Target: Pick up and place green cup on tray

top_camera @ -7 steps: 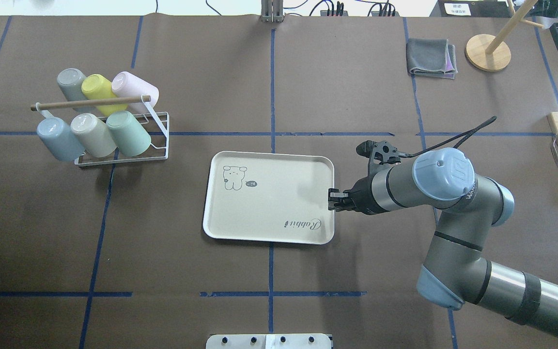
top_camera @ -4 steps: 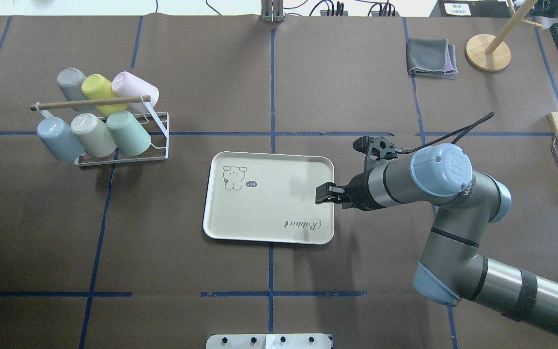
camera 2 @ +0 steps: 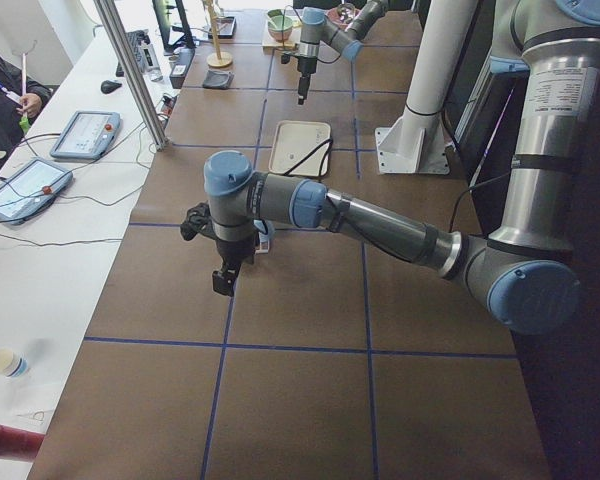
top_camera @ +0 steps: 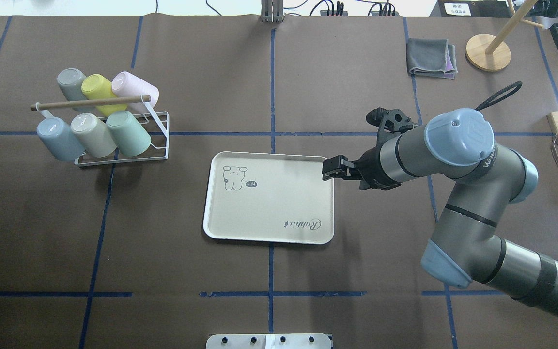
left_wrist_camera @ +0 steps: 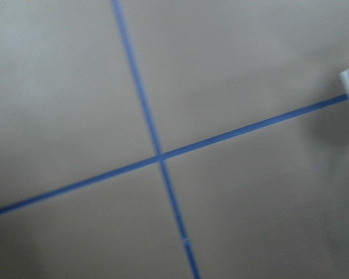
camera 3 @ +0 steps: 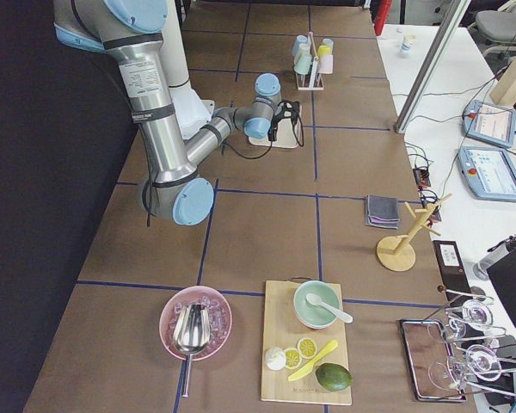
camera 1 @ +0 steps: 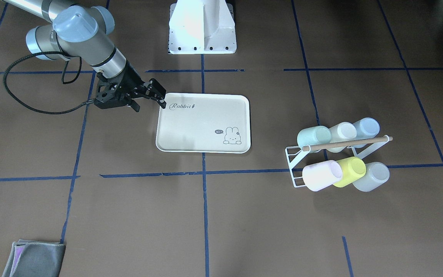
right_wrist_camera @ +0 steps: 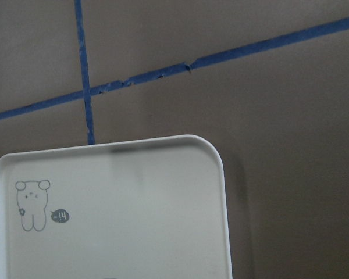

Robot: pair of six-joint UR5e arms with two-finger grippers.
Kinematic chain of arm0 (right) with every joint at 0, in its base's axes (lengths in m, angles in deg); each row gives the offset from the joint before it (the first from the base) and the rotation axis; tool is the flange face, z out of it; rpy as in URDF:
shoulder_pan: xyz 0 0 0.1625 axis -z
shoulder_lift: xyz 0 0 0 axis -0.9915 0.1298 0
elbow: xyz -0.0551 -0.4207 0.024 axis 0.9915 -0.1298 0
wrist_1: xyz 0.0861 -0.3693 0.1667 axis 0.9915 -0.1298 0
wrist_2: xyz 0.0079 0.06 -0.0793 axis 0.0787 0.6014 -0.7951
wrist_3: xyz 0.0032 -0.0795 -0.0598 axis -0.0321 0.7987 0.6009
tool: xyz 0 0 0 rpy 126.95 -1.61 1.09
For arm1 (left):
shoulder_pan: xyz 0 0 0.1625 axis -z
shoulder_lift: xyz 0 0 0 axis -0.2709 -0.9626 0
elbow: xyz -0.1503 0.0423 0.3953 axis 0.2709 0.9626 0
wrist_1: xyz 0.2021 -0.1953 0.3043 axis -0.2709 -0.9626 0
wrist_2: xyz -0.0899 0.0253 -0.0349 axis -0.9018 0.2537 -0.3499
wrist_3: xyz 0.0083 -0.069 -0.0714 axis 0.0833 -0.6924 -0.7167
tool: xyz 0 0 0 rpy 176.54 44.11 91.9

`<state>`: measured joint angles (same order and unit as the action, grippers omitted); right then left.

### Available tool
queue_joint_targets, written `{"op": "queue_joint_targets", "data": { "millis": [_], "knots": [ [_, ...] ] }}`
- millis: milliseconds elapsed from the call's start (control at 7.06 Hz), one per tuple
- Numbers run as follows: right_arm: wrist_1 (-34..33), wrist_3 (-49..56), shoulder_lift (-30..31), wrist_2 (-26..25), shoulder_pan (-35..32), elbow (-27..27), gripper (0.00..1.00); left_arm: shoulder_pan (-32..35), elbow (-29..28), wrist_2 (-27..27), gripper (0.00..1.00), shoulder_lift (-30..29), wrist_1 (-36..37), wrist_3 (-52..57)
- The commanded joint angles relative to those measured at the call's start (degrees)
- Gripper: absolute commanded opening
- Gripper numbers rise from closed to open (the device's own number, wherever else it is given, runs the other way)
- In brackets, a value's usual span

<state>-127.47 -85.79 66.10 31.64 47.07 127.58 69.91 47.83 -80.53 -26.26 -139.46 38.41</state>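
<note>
The right gripper (top_camera: pixel 328 170) hangs spread and empty above a corner of the tray (top_camera: pixel 269 213); the green cup (top_camera: pixel 129 133) lies far beyond it, in the rack (top_camera: pixel 90 103); the left gripper (camera 2: pixel 223 283): open.

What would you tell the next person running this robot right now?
Right gripper: open, empty, at the tray's far right corner.
Left gripper: above the table; open.
Green cup: on its side in the white wire rack.
Done: tray set down and released. Left: grasp the cup, set it on the tray.
</note>
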Motion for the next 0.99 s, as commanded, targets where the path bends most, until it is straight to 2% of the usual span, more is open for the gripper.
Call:
{"op": "queue_joint_targets", "data": {
  "millis": [0, 425, 567, 709, 850],
  "knots": [
    [-10.64, 0.77, -2.7, 2.16, -4.41, 2.01, 1.0, -2.56, 8.19, 0.19, 1.0, -0.13, 0.59, -0.16],
    [-16.65, 9.44, -2.01, 6.81, -12.49, 2.62, 1.0, -8.98, 12.88, 0.36, 1.0, -3.28, 2.17, -0.43],
    [-20.5, 13.83, -2.01, 6.91, -15.04, 2.62, 1.0, -10.64, 15.06, 2.28, 1.0, -3.82, 2.26, 0.01],
    [-25.06, 20.22, -2.01, 7.0, -16.9, 2.71, 1.0, -15.09, 19.26, 9.69, 1.0, -3.74, 2.87, 0.1],
    [-28.41, 26.03, -0.88, 6.91, -18.22, 3.58, 1.0, -20.53, 23.56, 18.9, 1.0, -4.08, 8.62, 0.36]
  ]
}}
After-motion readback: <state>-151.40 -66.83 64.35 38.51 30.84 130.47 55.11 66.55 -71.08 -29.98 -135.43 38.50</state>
